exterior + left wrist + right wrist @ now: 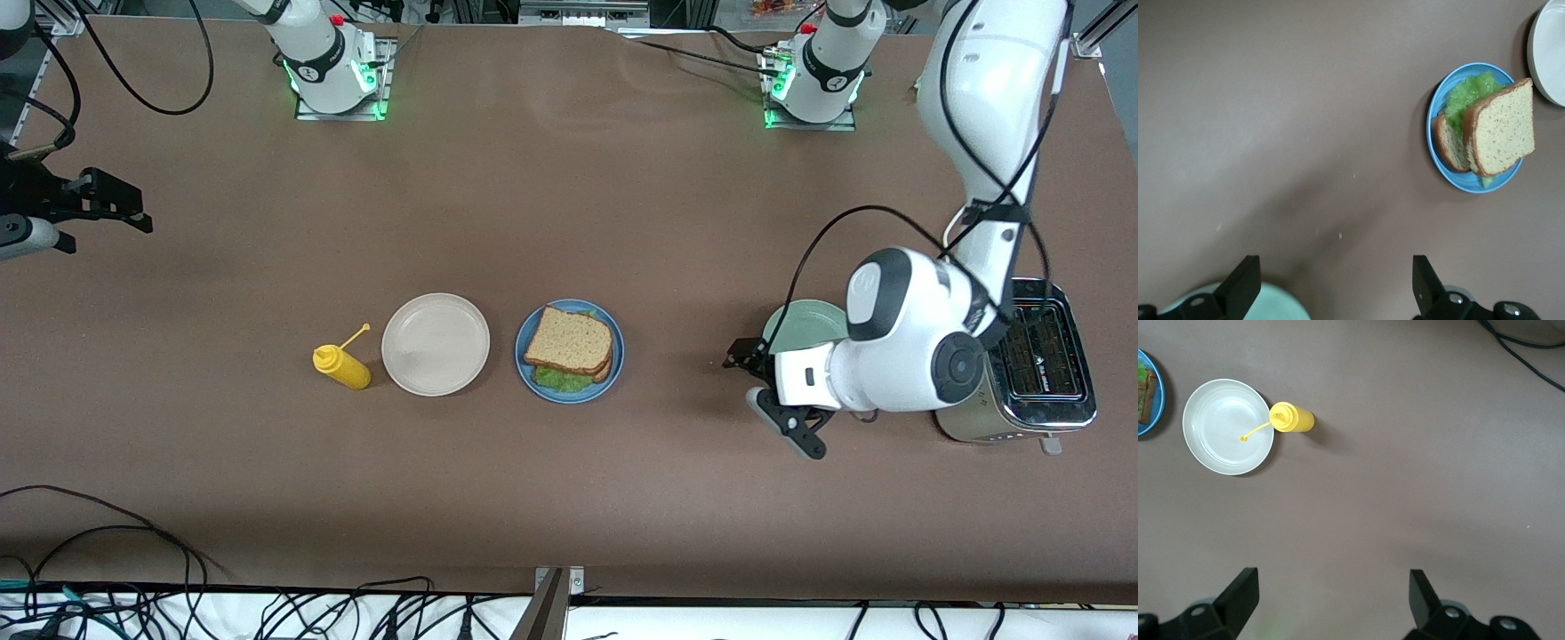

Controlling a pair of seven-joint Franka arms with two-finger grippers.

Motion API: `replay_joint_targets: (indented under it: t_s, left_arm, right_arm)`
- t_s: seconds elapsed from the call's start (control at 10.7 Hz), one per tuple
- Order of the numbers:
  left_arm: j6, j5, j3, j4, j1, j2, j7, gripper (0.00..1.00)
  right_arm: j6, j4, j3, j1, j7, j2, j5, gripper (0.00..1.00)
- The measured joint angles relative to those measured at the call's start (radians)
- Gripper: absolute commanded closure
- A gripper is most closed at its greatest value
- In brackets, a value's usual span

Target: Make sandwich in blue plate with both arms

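The sandwich (569,348) lies on the blue plate (613,356) at the centre of the front view, just below mid-height: a slice on top, lettuce (558,380) showing at the lower edge, a second slice underneath. In the left wrist view the top slice sits skewed on the bottom one, with lettuce poking out between them. By the look of it the stack is assembled, so the step in hand seems to be the end of the job: both arms clear of the plate, nothing left to place.

Beside the blue plate, toward the right arm's end, is a white plate (436,344), and next to that a yellow bottle (342,365) standing upright.

The left gripper (772,391) is at the lower right of the front view, jaws apart and empty, over the table beside a mint plate (800,320); a toaster (1036,364) stands at that end. The right gripper (98,209) is at the upper left edge, also spread wide and holding nothing, well apart from the plates.

If anything remains, the next move would be squaring the top slice, which calls for a light touch so the lettuce does not slide out.
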Motion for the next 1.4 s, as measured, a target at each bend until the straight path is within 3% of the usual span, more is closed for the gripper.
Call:
replay_joint_targets:
  t_s: [0.37, 0.56, 0.84, 1.12, 1.4]
  left_arm:
    - [-0.218, 0.137, 0.029, -0.001, 0.003, -0.199, -0.148, 0.0]
    - [-0.244, 0.15, 0.098, -0.028, 0.002, -0.295, -0.148, 0.0]
    - [-0.254, 0.151, 0.219, -0.172, -0.041, -0.479, -0.148, 0.0]
    - [-0.346, 0.196, 0.228, -0.291, -0.05, -0.67, -0.217, 0.0]
    - [-0.37, 0.217, 0.181, -0.335, -0.019, -0.733, -0.247, 0.0]
  right_arm:
    - [-0.002, 0.001, 0.0, 0.001, 0.011, 0.002, 0.0, 0.0]
    - [-0.014, 0.002, 0.0, 0.001, 0.033, 0.003, -0.011, 0.0]
    - [-0.053, 0.003, 0.001, 0.002, 0.105, 0.005, -0.036, 0.0]
    - [-0.068, 0.005, 0.001, 0.003, 0.122, 0.005, -0.038, 0.0]
    - [-0.07, 0.007, 0.001, 0.003, 0.126, 0.005, -0.038, 0.0]
